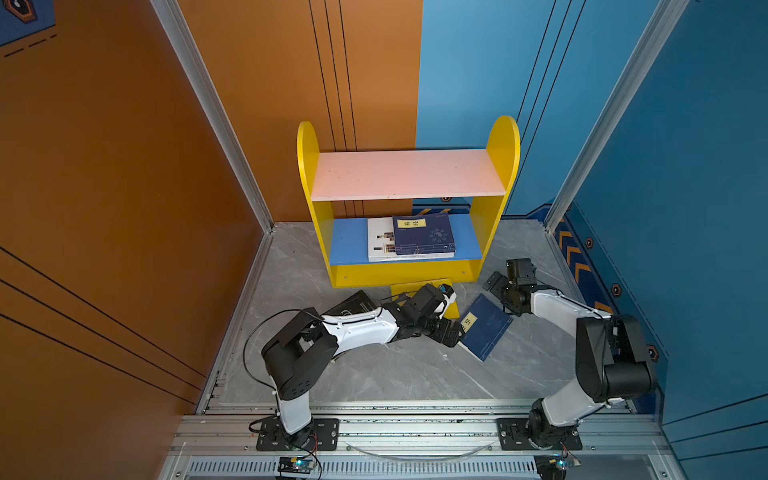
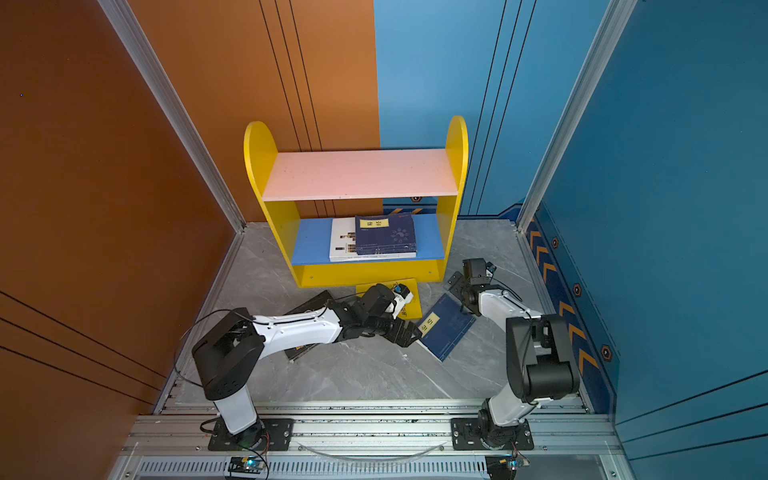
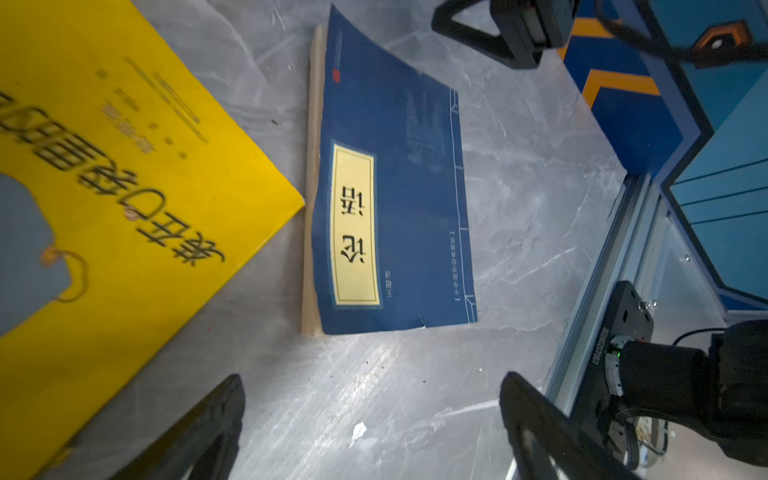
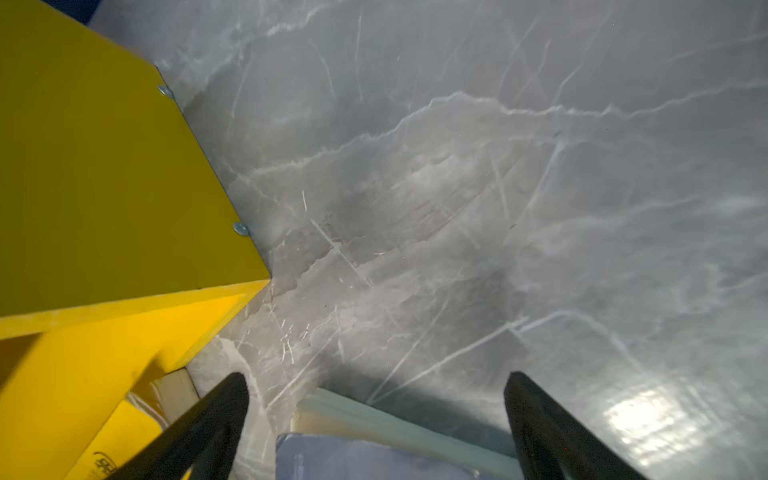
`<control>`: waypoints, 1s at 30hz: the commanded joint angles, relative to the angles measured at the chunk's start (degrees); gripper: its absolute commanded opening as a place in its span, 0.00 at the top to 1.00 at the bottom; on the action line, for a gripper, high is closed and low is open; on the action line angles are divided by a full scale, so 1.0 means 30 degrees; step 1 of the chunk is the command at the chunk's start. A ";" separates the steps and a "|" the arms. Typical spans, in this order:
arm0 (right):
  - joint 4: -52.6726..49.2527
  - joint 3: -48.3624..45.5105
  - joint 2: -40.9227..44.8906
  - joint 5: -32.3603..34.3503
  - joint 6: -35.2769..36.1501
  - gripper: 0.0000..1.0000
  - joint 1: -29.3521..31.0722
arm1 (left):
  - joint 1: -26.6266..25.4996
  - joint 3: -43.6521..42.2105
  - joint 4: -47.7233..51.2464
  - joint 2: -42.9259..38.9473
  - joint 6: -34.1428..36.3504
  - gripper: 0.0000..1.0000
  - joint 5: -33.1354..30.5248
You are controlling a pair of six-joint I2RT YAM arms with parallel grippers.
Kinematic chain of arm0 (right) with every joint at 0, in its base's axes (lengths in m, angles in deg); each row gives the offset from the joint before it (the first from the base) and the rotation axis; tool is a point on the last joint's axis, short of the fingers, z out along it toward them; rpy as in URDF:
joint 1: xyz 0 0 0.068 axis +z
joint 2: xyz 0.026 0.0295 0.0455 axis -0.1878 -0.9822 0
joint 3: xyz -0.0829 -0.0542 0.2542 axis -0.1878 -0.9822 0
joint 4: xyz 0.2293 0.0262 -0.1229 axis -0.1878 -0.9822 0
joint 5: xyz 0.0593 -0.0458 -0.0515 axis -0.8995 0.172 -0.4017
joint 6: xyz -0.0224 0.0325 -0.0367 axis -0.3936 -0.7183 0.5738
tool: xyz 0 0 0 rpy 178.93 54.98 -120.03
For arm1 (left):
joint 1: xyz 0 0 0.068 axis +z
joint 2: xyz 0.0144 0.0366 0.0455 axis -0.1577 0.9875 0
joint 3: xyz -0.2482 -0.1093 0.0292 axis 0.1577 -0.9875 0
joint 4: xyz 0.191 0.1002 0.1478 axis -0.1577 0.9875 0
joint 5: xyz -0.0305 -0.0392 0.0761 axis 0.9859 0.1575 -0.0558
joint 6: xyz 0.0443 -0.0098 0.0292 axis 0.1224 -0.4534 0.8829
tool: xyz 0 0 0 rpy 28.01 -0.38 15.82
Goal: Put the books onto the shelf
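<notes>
The shelf (image 1: 405, 274) stands at the back, its pink upper board (image 1: 407, 174) bare. On its blue lower board (image 1: 349, 245) a navy book (image 1: 424, 235) lies on top of a white one (image 1: 378, 241). On the floor in front lie a navy book with a yellow label (image 1: 486, 328) (image 3: 395, 199), a yellow book (image 1: 401, 288) (image 3: 104, 187) and a black book (image 1: 357, 303), the last two partly under my left arm. My left gripper (image 1: 451, 332) (image 3: 372, 378) is open beside the floor navy book's edge. My right gripper (image 1: 496, 284) (image 4: 377, 376) is open over that book's far corner (image 4: 353, 457).
The grey marble floor (image 1: 395, 365) is boxed in by orange walls on the left and blue walls on the right. Aluminium rails (image 1: 415, 428) run along the front under both arm bases. The shelf's yellow side (image 4: 104, 187) stands close to my right gripper.
</notes>
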 commanded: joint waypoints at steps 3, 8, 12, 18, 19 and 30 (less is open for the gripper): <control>-0.0402 0.0274 -0.0743 -0.0602 0.0508 0.03 0.0151 | -0.0419 0.2140 0.3031 0.1586 0.1493 0.05 0.2965; -0.0265 0.0068 -0.1486 -0.0845 0.0575 0.03 0.0354 | -0.0661 0.2333 0.3607 0.2295 0.1429 0.05 0.4453; 0.0056 -0.0410 -0.1579 -0.1044 0.0703 0.04 0.0710 | -0.0679 0.2955 0.3952 0.3094 0.1507 0.05 0.4799; 0.0530 -0.1954 -0.0711 -0.2237 0.0494 0.05 0.1402 | 0.0076 0.2611 0.3336 0.3545 0.0317 0.05 0.3814; 0.0604 -0.2340 -0.0378 -0.2413 0.0370 0.05 0.1604 | 0.0317 0.2251 0.2903 0.3433 -0.0042 0.06 0.3687; 0.0790 -0.5107 0.2248 -0.1519 -0.2431 0.04 0.5677 | 0.1824 -0.0979 -0.0089 0.1401 -0.2035 0.06 0.1906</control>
